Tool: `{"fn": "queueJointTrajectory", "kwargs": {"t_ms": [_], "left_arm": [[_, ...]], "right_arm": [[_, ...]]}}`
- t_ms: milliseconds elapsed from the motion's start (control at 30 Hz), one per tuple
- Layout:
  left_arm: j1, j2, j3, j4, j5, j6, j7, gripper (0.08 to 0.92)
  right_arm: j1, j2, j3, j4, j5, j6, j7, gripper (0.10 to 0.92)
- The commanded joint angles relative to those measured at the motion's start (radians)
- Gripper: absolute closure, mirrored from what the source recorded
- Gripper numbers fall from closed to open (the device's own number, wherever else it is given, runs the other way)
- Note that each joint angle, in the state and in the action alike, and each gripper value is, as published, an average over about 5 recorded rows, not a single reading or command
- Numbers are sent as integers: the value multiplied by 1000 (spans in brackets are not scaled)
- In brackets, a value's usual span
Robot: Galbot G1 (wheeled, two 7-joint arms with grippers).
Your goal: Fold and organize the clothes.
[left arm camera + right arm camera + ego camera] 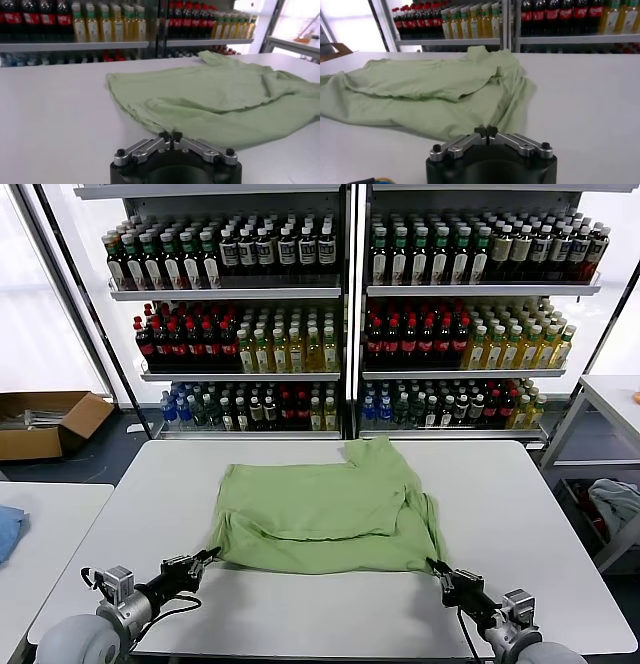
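Nearest the head camera, two end effectors sit at the front edge of the white surface [520,514], one at each near corner of the garment.

Left end effector [208,556]: its fingers are clenched together at the near left corner of the light green polo shirt [325,509]. In the left wrist view, the left end effector [171,136] has its fingertips meeting right at the shirt's [220,100] hem. Whether fabric is actually pinched between them cannot be told.

Centre: the shirt lies on the surface, roughly midway across it. It is partly folded, with an upper layer doubled over the lower one, and it is wrinkled. One sleeve or corner projects toward the far edge, to the right of centre.

Right end effector [437,569]: its fingers are likewise clenched at the near right corner of the shirt. In the right wrist view, the right end effector [485,131] has its fingertips closed at the edge of the shirt [430,90]. A grip on the cloth cannot be confirmed.

Surroundings, left to right: a cardboard box [40,422] lies on the floor and a blue cloth [8,529] rests on a side table. Behind the surface stand shelves of bottled drinks [350,314].
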Motion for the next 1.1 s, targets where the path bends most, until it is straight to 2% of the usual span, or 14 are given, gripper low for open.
{"fn": "queueJointTrajectory", "kwargs": {"t_ms": [33,233,367,500,633,933,1100], "left_arm": [[102,35,-51,-32,-12,-12,51,897],[205,26,-128,-92,44,27,44,898],[321,27,-192,-162,77,74,25,897],[438,29,-252,-227,102,100,12,897],[500,17,-279,-259,125,108,6,899],[504,-10,-276,-281,145,107,-13,898],[473,-6,-299,-290,122,114,-30,867]], "right_arm": [[-145,4,97,77,23,4,-11,920],[-267,50,130,165,10,-3,-15,920],[-333,68,140,218,-6,-10,-14,920],[-364,63,155,245,-24,-18,-15,920],[-385,46,162,254,-31,-23,-25,920],[-420,37,160,285,-48,-51,-75,913],[-420,22,178,299,-39,-58,-111,802]]}}
